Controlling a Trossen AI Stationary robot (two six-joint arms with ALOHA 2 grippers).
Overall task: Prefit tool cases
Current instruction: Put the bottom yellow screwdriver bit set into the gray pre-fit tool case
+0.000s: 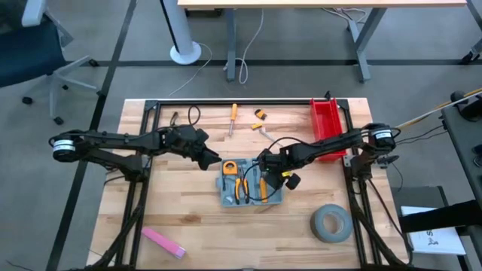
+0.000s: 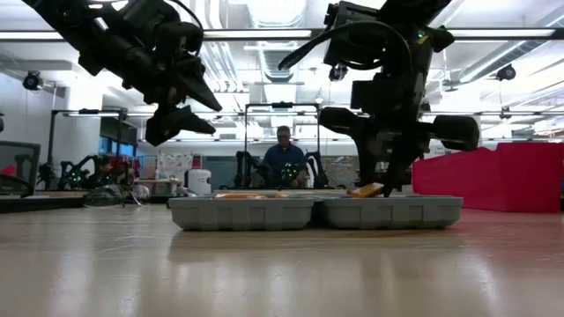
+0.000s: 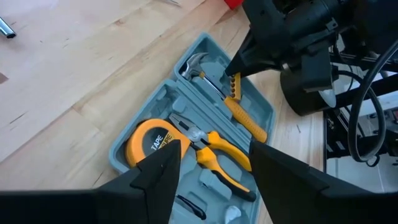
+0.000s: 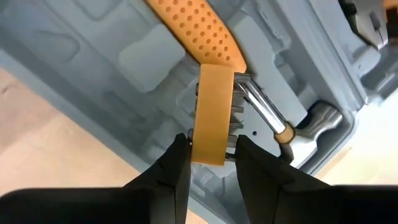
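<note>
The right pincer point(image 4: 211, 155) is clamped on a small flat yellow-tan block with short metal pins along its side, a bit holder point(image 4: 211, 115), held upright just above the open tool case point(image 1: 251, 183). From above, that pincer point(image 1: 265, 169) sits over the case's right half, its arm reaching in from the red bin's side.

The case is blue-grey plastic, lying open and flat near the middle of the bench point(image 1: 188, 218). Inside it, in moulded recesses: a hammer point(image 3: 214, 84) with a steel head and a dotted orange grip, directly under the held block; pliers point(image 3: 214, 152) with orange and black handles; and a round yellow tape measure point(image 3: 152, 143) at the end of the case nearest the left arm. Another recess holds a thin black item.

The left pincer point(image 1: 213, 160), fingers spread and holding nothing, hovers just beside the case's upper left corner, above the bench, not touching the case.

Around the case: a red bin point(image 1: 325, 120) beyond its right side; a grey tape roll point(image 1: 331, 223) nearer the bench's front right; an orange-handled screwdriver point(image 1: 233, 118) and a small orange and black item point(image 1: 259, 115) on the far side; a pink flat strip point(image 1: 163, 242) at the front left.

Beyond the bench, a person point(image 2: 284, 158) sits in the room.
</note>
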